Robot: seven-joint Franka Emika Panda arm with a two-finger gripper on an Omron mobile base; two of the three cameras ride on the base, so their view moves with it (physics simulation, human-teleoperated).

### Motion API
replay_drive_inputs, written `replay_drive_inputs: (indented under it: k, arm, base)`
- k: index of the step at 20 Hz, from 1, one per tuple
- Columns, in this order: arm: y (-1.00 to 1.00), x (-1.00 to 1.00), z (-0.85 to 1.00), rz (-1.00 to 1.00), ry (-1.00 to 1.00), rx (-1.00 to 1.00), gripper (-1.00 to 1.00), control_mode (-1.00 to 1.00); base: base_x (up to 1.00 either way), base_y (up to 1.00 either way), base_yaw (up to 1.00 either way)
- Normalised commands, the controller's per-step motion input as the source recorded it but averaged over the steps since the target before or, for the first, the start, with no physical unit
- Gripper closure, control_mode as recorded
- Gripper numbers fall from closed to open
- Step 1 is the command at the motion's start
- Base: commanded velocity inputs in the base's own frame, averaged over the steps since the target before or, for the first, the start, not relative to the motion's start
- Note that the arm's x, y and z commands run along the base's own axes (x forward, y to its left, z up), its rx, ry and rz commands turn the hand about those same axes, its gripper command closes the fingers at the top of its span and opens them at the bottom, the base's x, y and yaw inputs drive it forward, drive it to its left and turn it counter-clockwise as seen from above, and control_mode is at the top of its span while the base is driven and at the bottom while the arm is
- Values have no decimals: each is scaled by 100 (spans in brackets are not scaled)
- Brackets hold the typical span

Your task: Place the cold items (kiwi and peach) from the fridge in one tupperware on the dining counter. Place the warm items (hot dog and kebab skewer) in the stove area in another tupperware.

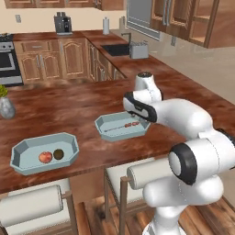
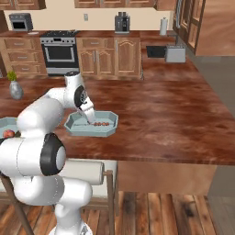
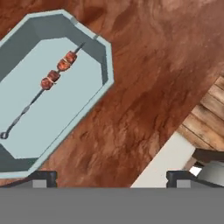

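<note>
Peach [image 1: 45,157], kiwi [image 1: 58,154] in lower-left tub [image 1: 27,148]; skewer [image 3: 56,75] in centre tub [image 3: 99,94]; hot dog left. Gripper [image 3: 111,177] jaws wide, empty.

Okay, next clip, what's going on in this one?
A white robot arm is sorting food into two tubs on the dining counter. Its gripper hangs open and empty above the counter beside the right tub, which holds a kebab skewer; no hot dog can be seen in it. The left tub holds the peach and kiwi side by side. So the cold pair looks sorted, and the warm tub seems half done.
</note>
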Motion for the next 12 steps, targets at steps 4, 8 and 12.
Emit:
replay_drive_inputs:
  k: [4,8,12]
  arm:
    - [-14,-81,64,51,1,-1,-100,-100]
    - [2,-100,39,56,6,-13,-100,-100]
    - [0,-100,-6,48,0,-2,-100,-100]
  base:
    - [0,0,0]
    - [0,0,0]
    - [0,0,0]
